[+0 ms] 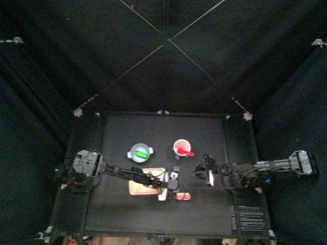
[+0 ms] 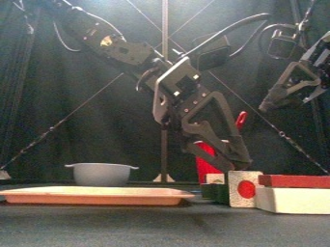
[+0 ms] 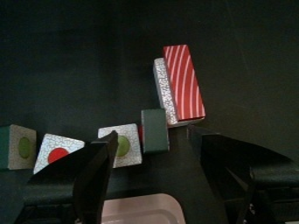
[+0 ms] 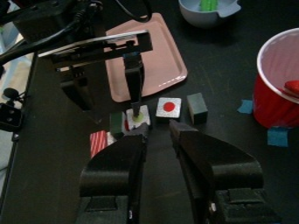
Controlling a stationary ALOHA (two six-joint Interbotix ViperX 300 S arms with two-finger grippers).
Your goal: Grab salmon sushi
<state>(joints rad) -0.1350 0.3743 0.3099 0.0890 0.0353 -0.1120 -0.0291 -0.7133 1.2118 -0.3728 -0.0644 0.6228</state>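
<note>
The salmon sushi (image 4: 101,140) is a small red-striped piece with a whitish side. It lies on the black table at the end of a row of small pieces, near the pink board's corner. It also shows in the left wrist view (image 3: 183,81) and in the front view (image 2: 294,183). My left gripper (image 4: 107,92) hangs open and empty over the row, just right of the board. My right gripper (image 4: 156,131) is open and empty, with its tips well above the table, to the right of the row.
In the row are a roll with a green centre (image 4: 138,115), a roll with a red centre (image 4: 170,107) and a dark piece (image 4: 198,107). A flat pink board (image 4: 146,52) lies to the left of them. A red cup (image 4: 281,79) and a grey bowl (image 4: 211,10) stand further back.
</note>
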